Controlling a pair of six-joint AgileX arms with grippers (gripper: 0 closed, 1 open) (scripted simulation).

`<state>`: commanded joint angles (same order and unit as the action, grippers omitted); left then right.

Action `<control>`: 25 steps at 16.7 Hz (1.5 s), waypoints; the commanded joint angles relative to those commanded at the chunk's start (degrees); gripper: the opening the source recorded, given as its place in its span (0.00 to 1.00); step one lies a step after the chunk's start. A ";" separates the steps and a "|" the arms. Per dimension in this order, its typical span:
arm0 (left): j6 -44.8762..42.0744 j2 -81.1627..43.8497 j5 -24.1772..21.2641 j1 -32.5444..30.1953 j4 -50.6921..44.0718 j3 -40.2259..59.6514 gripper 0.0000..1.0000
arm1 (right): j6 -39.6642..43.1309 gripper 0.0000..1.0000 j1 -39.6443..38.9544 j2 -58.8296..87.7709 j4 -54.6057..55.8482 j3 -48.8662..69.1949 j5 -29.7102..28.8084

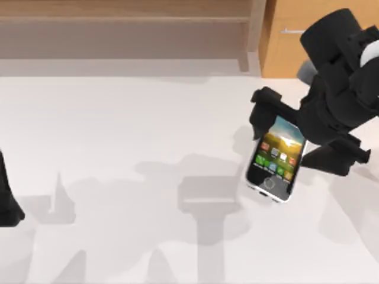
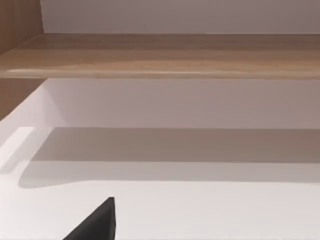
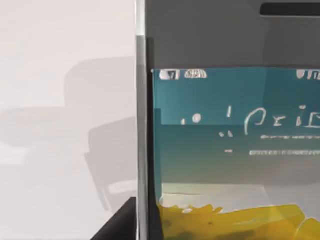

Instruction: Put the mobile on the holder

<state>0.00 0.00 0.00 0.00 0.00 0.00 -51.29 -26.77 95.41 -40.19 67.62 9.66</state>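
The mobile (image 1: 275, 157) has a white edge, a black face, and a lit screen with rows of app icons above a round home button. It is at the table's right, tilted, with its home-button end toward the front. My right gripper (image 1: 296, 139) is shut on its upper part, one black finger on each long side. In the right wrist view the mobile (image 3: 225, 150) is very close, with a dark finger (image 3: 117, 225) at its edge. A pale grey shadow lies mid-table.
My left arm (image 1: 7, 201) is parked at the table's left edge, and a black tip (image 2: 95, 222) of it pokes into the left wrist view. A wooden shelf (image 1: 130, 29) and an orange cabinet (image 1: 290, 35) stand behind the white table (image 1: 118, 118).
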 joint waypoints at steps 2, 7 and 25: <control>0.00 0.00 0.00 0.00 0.00 0.00 1.00 | 6.25 0.00 5.43 -4.13 2.63 -1.96 4.28; 0.00 0.00 0.00 0.00 0.00 0.00 1.00 | 24.74 0.00 21.00 -13.72 9.63 -8.39 15.57; 0.00 0.00 0.00 0.00 0.00 0.00 1.00 | 83.63 0.00 66.33 -28.01 27.79 -28.75 40.13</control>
<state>0.00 0.00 0.00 0.00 0.00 0.00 32.34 39.56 67.39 -12.40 38.87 49.80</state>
